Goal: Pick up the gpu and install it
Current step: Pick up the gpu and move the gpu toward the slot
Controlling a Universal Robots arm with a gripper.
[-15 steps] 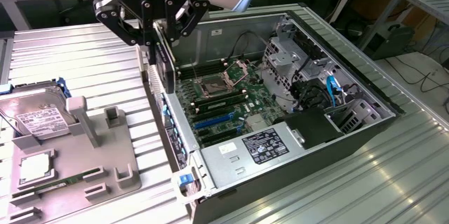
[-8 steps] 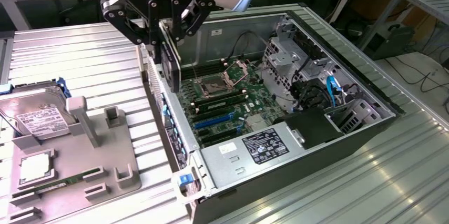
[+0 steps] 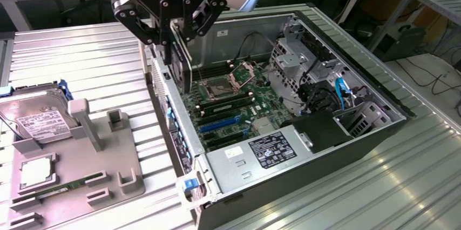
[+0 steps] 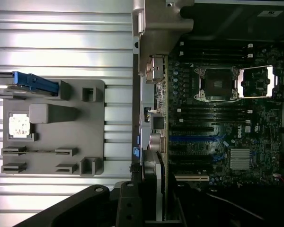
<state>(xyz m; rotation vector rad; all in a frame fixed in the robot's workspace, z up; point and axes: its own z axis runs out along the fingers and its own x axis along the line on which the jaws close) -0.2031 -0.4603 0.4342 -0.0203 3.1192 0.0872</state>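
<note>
dell on the motherboard (image 4: 217,124); the power supply label (image 3: 270,149) is too small to read.

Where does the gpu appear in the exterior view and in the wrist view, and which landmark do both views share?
Exterior view: the gpu hangs upright from the tool, over the open computer case, near its wall on the exterior view's left.
Wrist view: the gpu shows edge-on, held by the tool, beside the motherboard.
Shared landmark: the CPU socket.
</note>
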